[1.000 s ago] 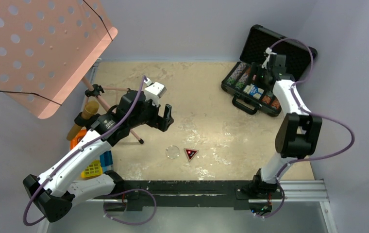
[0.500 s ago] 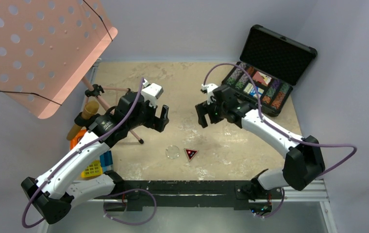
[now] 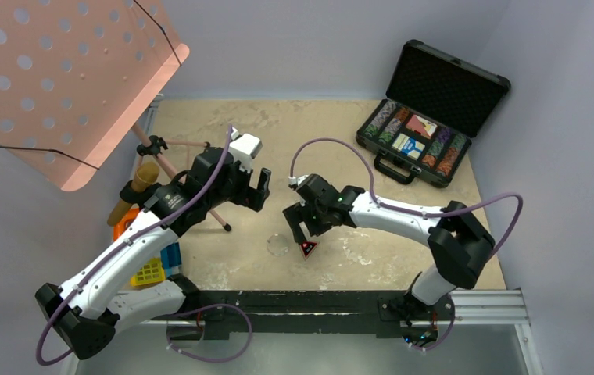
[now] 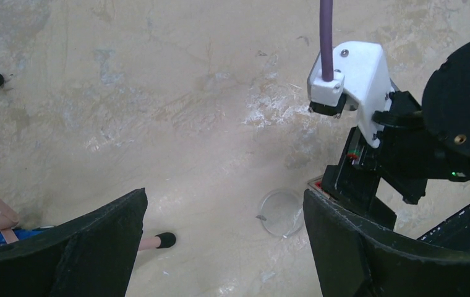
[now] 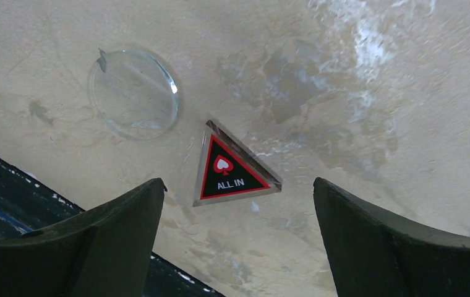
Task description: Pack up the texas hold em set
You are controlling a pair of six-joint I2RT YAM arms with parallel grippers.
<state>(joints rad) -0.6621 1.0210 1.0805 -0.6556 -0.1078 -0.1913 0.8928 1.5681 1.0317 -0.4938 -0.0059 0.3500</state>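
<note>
Right wrist view: the right claw (image 5: 237,183) hangs over the ALL IN marker (image 5: 232,170), jaws spread to either side of it and gripping nothing, apparently lined up so that closing would pinch its edges.
Marker: flat on the bench (image 5: 375,74), face up, not yet packed.
Clear button (image 5: 135,93): just beside the marker, also loose.
Briefcase (image 3: 446,86): well apart from the marker, lid up, chips (image 3: 388,121) and decks (image 3: 408,144) inside, ready for more.
Left claw (image 4: 223,198): wide open, empty, near the marker, likely waiting.
</note>
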